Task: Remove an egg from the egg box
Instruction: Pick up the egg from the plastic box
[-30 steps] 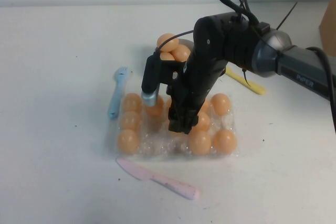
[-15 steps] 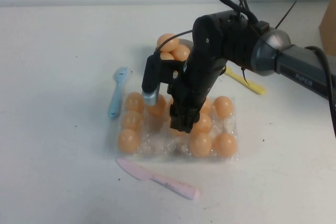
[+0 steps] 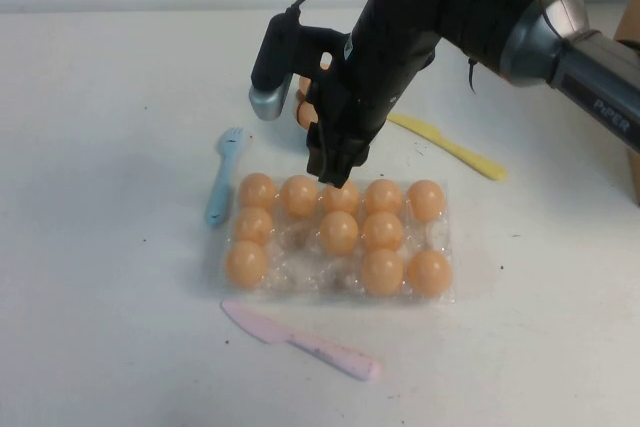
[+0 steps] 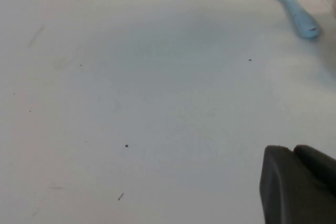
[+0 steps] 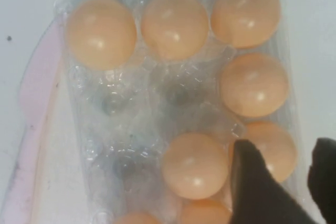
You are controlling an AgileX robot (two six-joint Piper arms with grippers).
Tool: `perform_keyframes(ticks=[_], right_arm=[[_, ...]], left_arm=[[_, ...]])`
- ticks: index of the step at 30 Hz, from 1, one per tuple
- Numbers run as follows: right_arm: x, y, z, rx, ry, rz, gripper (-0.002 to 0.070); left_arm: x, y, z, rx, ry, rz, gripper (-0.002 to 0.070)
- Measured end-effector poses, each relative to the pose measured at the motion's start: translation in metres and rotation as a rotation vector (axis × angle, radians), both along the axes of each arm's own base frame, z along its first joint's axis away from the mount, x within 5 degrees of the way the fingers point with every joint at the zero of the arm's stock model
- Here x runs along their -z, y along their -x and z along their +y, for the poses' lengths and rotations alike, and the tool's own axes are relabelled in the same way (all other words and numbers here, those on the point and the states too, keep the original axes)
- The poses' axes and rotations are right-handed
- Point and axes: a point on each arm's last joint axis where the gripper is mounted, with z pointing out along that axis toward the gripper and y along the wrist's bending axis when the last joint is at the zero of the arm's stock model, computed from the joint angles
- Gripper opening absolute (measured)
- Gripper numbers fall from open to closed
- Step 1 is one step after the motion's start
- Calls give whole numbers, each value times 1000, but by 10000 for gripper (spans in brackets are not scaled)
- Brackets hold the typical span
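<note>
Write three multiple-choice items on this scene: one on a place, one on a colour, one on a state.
1. Where does the blue fork lie?
A. left of the box
B. inside the box
C. right of the box

2. What colour is the knife on the box's near side?
A. green
B. pink
C. black

3. How are the box's cups?
A. all full
B. some empty
C. all empty

Key:
1 A: the fork lies along the left edge of the box.
2 B: the knife is pale pink.
3 B: bare cups show among the eggs in the middle and near rows.

The right gripper hangs open above the far row. The left gripper is over bare table.
</note>
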Motion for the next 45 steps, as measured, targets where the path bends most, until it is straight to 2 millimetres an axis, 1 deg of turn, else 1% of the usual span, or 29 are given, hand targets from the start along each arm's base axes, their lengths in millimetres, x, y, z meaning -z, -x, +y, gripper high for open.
perform_keyframes(ticks=[2, 3, 7, 9, 11, 14, 19, 21, 30, 32, 38, 40, 45], right_arm=[[-2, 0, 0, 24, -9, 6, 237], [-2, 0, 0, 31, -11, 9, 262], [-1, 0, 0, 38, -8, 18, 417], [1, -1, 0, 31, -3, 19, 464], [6, 0, 0, 18, 8, 25, 477], [23, 2, -2, -8, 50, 64, 489], [64, 10, -8, -78, 145, 151, 491], [70, 11, -9, -88, 161, 162, 493], [67, 10, -8, -92, 155, 150, 494], [63, 10, -8, -94, 149, 140, 494], [36, 10, -8, -93, 107, 77, 471], [30, 11, -9, -94, 97, 64, 468], [28, 12, -8, -128, 91, 54, 468]], left_arm=[[0, 0, 0, 0, 0, 0, -3], [0, 0, 0, 0, 0, 0, -3], [0, 0, 0, 0, 0, 0, -3], [0, 0, 0, 0, 0, 0, -3], [0, 0, 0, 0, 0, 0, -3], [0, 0, 0, 0, 0, 0, -3], [0, 0, 0, 0, 0, 0, -3], [0, 0, 0, 0, 0, 0, -3], [0, 0, 0, 0, 0, 0, -3], [0, 0, 0, 0, 0, 0, -3], [0, 0, 0, 0, 0, 0, -3], [0, 0, 0, 0, 0, 0, -3], [0, 0, 0, 0, 0, 0, -3]])
